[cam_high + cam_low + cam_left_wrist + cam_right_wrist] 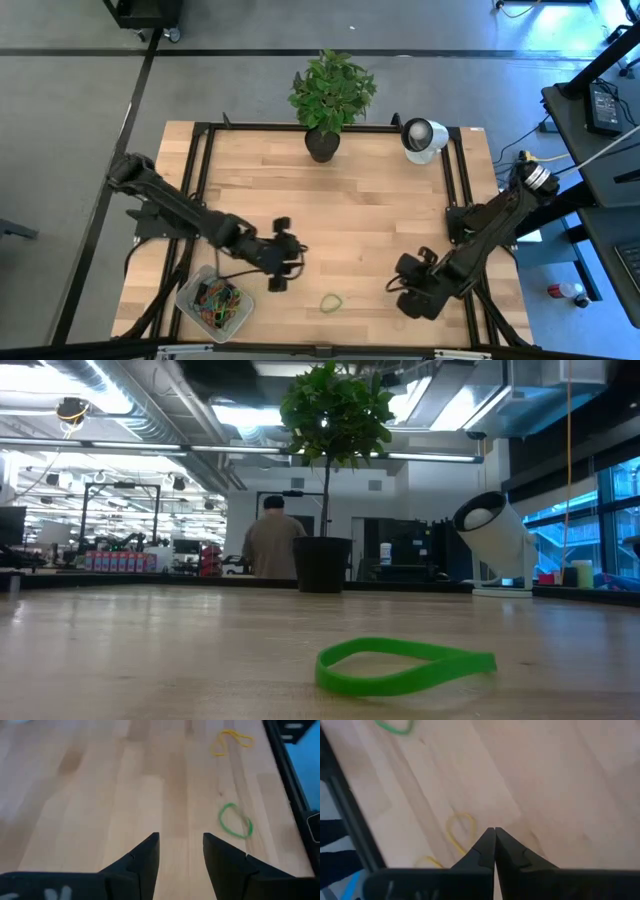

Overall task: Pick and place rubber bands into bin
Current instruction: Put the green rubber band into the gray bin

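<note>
Hovering above bare wood beside the bin, the left gripper has its jaws spread and empty. The right gripper sits near the table's front right, jaws pressed together. Rubber bands fill the bin; a green band lies between the grippers. No legible writing is visible.

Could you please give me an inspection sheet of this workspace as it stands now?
Surface: wooden table, bare in the middle.
Job's things: bin holds mixed rubber bands; green band and yellow band lie loose on the wood.
Clutter: potted plant, white round device at the far edge.
Grippers: left gripper open, empty; right gripper shut, empty.
Cables: cables beside the table, right.
Surroundings: person behind.
</note>
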Controlling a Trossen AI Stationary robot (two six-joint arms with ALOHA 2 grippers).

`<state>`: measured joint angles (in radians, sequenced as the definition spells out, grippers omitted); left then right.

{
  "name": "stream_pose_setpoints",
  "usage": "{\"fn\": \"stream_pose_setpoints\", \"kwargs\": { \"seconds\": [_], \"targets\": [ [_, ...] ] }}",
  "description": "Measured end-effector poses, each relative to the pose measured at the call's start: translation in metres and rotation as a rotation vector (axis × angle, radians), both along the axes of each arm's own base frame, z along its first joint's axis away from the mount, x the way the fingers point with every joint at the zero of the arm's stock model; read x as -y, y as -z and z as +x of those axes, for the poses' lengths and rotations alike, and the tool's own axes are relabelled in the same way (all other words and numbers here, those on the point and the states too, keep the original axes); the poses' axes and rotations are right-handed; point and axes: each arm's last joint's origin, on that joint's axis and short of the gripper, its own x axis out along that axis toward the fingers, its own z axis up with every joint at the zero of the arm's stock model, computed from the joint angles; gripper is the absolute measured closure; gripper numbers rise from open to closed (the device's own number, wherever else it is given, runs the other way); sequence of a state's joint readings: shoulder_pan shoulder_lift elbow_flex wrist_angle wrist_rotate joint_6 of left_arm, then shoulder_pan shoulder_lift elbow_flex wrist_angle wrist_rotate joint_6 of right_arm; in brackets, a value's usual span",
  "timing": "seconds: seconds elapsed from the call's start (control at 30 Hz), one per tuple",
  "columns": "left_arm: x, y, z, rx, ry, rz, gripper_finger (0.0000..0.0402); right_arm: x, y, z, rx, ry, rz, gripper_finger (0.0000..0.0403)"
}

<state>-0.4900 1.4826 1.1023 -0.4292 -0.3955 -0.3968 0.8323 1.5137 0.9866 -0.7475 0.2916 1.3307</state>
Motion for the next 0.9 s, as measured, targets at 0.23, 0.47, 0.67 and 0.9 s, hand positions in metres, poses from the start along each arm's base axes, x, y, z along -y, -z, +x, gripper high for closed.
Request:
{"fn": "stream_pose_setpoints", "kwargs": {
  "seconds": [0.23,0.47,0.67,0.9],
  "targets": [
    [0.003,0.032,0.050,-0.043,0.097,0.015,0.0256,0.020,0.005,-0.031,-0.002,-0.091,-0.025,0.0398],
    [0.022,0.059,0.101,-0.225,0.131,0.038,0.0256,0.042,0.015,-0.049,-0.013,-0.134,-0.058,0.0392],
    [0.035,0.086,0.129,-0.328,0.200,-0.027,0.0256,0.051,0.023,-0.057,-0.016,-0.137,-0.065,0.0396],
    [0.046,0.103,0.151,-0.336,0.285,-0.020,0.0256,0.053,0.028,-0.059,-0.007,-0.142,-0.057,0.0397]
  ]
}}
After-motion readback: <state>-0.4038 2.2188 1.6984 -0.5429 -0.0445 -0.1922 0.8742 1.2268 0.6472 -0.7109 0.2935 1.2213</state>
